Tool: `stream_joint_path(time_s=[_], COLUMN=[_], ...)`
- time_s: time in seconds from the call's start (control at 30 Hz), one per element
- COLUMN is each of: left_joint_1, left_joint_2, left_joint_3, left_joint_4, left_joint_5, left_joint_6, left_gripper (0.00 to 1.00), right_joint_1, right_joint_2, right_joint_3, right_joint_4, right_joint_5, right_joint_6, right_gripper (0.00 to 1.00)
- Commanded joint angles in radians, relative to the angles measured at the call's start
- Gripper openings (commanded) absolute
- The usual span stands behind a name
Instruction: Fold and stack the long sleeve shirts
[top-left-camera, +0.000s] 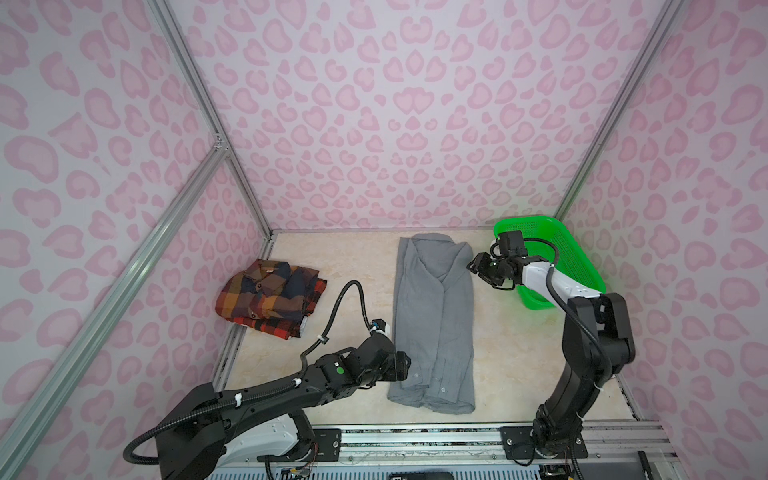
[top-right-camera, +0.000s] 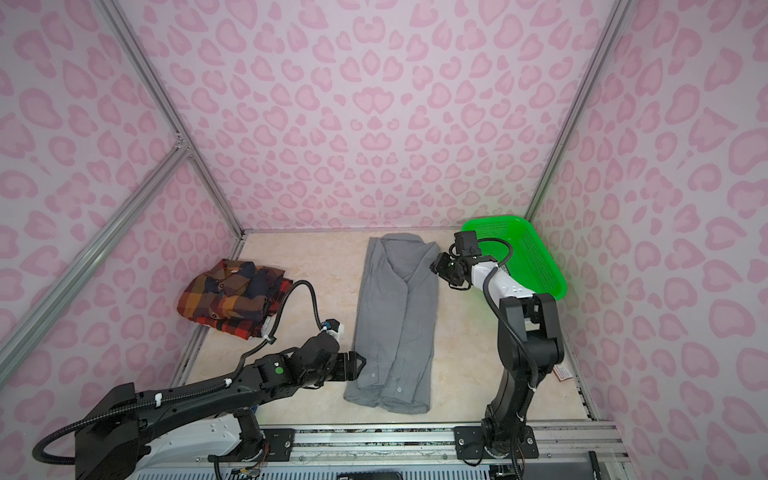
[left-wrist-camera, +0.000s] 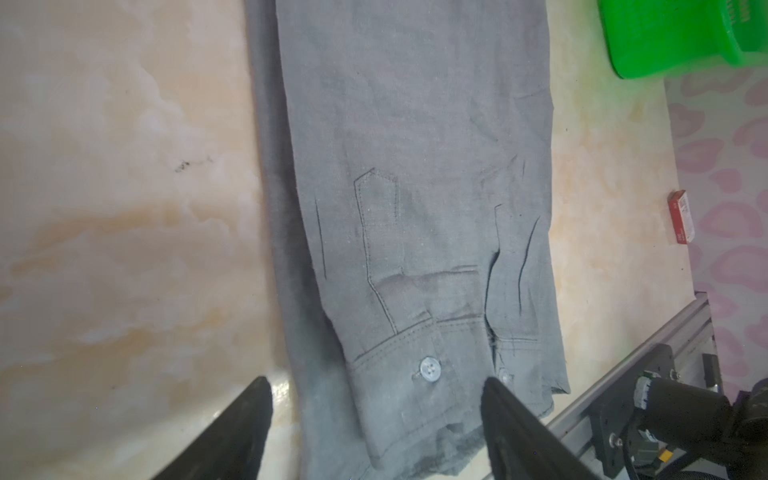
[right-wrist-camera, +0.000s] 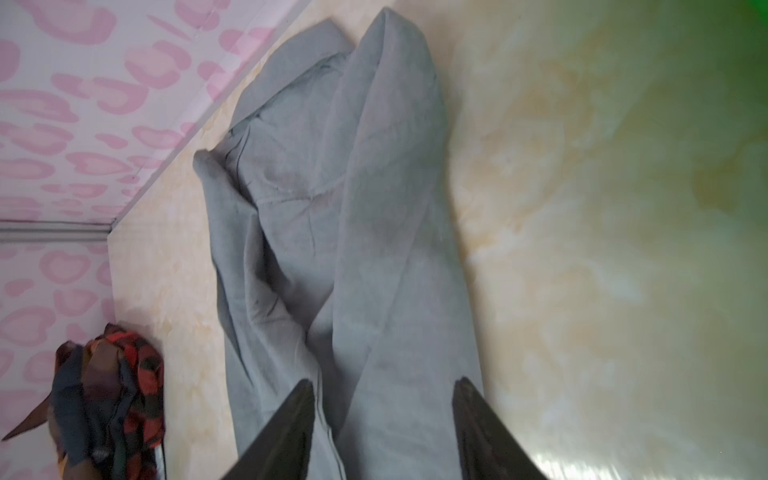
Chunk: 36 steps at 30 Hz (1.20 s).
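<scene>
Black left pincer (left-wrist-camera: 374, 380), spread, sits at the cuff end of the gray shirt (top-left-camera: 434, 316); right pincer (right-wrist-camera: 383, 381), spread and empty, at its collar end. Plaid shirt (top-left-camera: 270, 297) lies folded on the table (top-left-camera: 353, 257), left of it.

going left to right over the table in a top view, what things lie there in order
folded plaid shirt → gray shirt, laid out long from the far edge to the near edge → green mesh basket in the far right corner
</scene>
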Motion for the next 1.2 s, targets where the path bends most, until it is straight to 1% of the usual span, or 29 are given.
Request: stream_joint_path(time_s=[0.0,0.03,0.1,0.17,0.27,0.37,0.43,0.5,0.57,0.63,0.7,0.87,0.97,1.1,1.17], left_joint_1=[0.001,0.001,0.001,0.001,0.001,0.002,0.002,0.002,0.002,0.002,0.002,0.002,0.002,0.002,0.002], left_joint_2=[0.055,0.072,0.098,0.13,0.177,0.202,0.21,0.222,0.237,0.252,0.268,0.284,0.287,0.283,0.281], left_joint_3=[0.033,0.04,0.051,0.057,0.061,0.061,0.057,0.056,0.057,0.054,0.05,0.042,0.044,0.034,0.026], left_joint_4=[0.017,0.011,0.003,0.003,0.01,0.006,0.006,0.01,0.015,0.023,0.034,0.045,0.046,0.052,0.053], left_joint_5=[0.021,0.018,0.016,0.02,0.034,0.03,0.027,0.028,0.036,0.044,0.054,0.062,0.063,0.066,0.067], left_joint_6=[0.029,0.026,0.029,0.026,0.019,0.015,0.011,0.008,0.009,0.004,-0.002,-0.005,-0.003,-0.008,-0.011], left_gripper=[0.81,0.81,0.81,0.81,0.81,0.8,0.8,0.8,0.8,0.8,0.8,0.8,0.8,0.8,0.8], right_joint_1=[0.013,0.016,0.017,0.029,0.047,0.051,0.059,0.069,0.076,0.078,0.081,0.099,0.116,0.13,0.135], right_joint_2=[0.131,0.176,0.269,0.358,0.456,0.548,0.585,0.624,0.68,0.719,0.732,0.691,0.67,0.661,0.683], right_joint_3=[0.157,0.218,0.326,0.457,0.6,0.748,0.805,0.868,0.967,1.028,1.049,1.027,1.036,1.046,1.081], right_joint_4=[-0.053,-0.088,-0.128,-0.194,-0.264,-0.38,-0.402,-0.437,-0.498,-0.535,-0.558,-0.54,-0.541,-0.531,-0.545], right_joint_5=[0.112,0.133,0.108,0.124,0.161,0.198,0.208,0.217,0.226,0.219,0.226,0.266,0.302,0.314,0.309], right_joint_6=[-0.043,-0.045,-0.031,-0.04,-0.053,-0.053,-0.059,-0.068,-0.079,-0.084,-0.089,-0.101,-0.108,-0.114,-0.117], right_gripper=[0.54,0.53,0.52,0.51,0.5,0.49,0.47,0.43,0.39,0.32,0.25,0.08,0.01,0.0,0.0])
